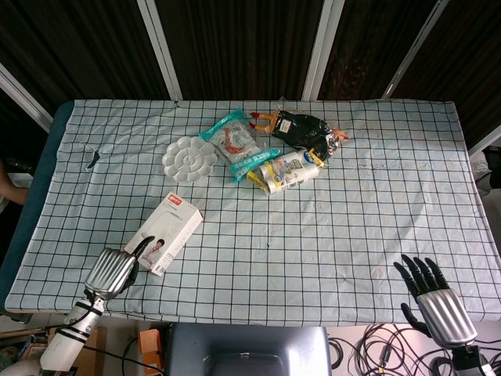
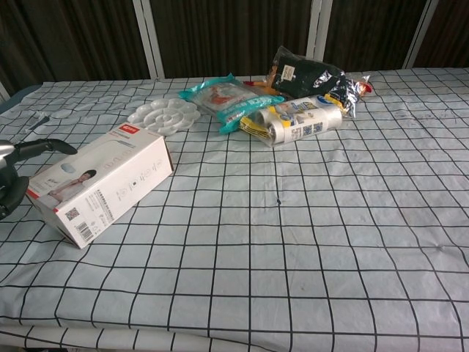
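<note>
My left hand (image 1: 113, 271) is at the near left of the table, right beside the near end of a white carton with a red end (image 1: 169, 233). One finger (image 1: 144, 244) reaches along the carton's edge. In the chest view the left hand (image 2: 13, 180) shows a finger above and the thumb below, apart, at the carton's (image 2: 99, 185) near corner; the carton lies flat and I see no grip on it. My right hand (image 1: 433, 296) hovers at the near right edge with fingers spread and nothing in it. It does not show in the chest view.
Toward the back lie a white flower-shaped palette (image 1: 190, 158), a teal packet (image 1: 239, 146), a clear roll pack with yellow and blue print (image 1: 286, 170) and a dark bag (image 1: 301, 128). The checked cloth (image 1: 360, 227) covers the table. Cables lie below the front right edge.
</note>
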